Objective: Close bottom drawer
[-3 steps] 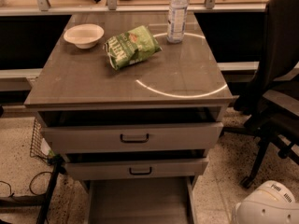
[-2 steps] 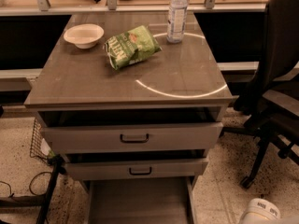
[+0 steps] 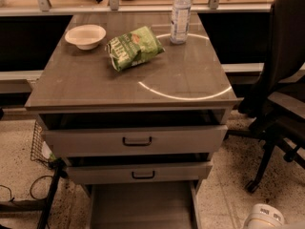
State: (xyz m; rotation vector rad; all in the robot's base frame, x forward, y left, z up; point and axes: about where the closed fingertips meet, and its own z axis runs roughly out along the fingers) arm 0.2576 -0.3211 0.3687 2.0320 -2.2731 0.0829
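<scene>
Beneath the surface, the bottom drawer stands pulled far out, needing an inward push. Low at right the tool sits apart from it; its state I cannot tell.

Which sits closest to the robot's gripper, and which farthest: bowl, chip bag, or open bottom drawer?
The gripper is at bottom right.
1. Bottom drawer, low, just left of it.
2. Chip bag, tabletop middle.
3. Bowl, back left.
</scene>
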